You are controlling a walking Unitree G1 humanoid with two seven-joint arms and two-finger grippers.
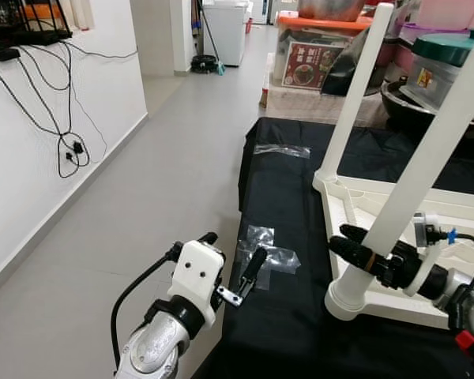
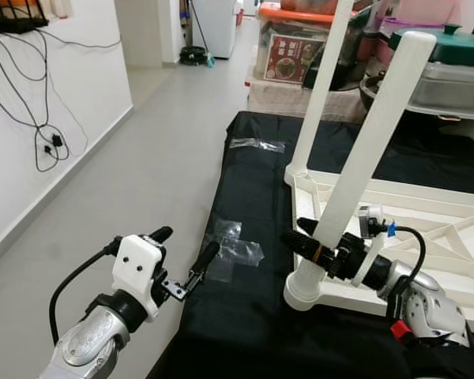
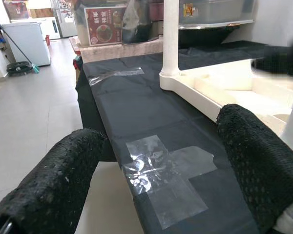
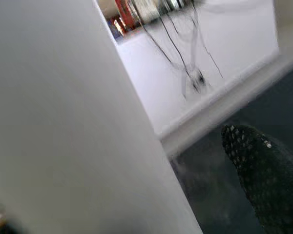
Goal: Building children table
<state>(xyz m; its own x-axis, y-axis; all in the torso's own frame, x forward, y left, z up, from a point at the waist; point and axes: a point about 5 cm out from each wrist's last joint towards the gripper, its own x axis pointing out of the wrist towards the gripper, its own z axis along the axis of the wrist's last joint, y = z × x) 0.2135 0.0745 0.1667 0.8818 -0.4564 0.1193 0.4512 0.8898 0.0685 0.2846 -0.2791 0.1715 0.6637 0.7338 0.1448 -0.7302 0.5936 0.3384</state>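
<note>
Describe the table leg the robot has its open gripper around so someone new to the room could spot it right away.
Find the black cloth, then the upturned white table frame lying on it. Two white legs rise from its corners; the one meant is the near leg, with the right gripper open around it low down, unlike the far leg.

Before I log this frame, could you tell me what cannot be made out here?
- Right wrist view: the near table leg is blurred and hides the joint.
- Eye views: the upturned tabletop is cut off by the right edge.
- Left eye view: the near leg hides part of the right gripper.
</note>
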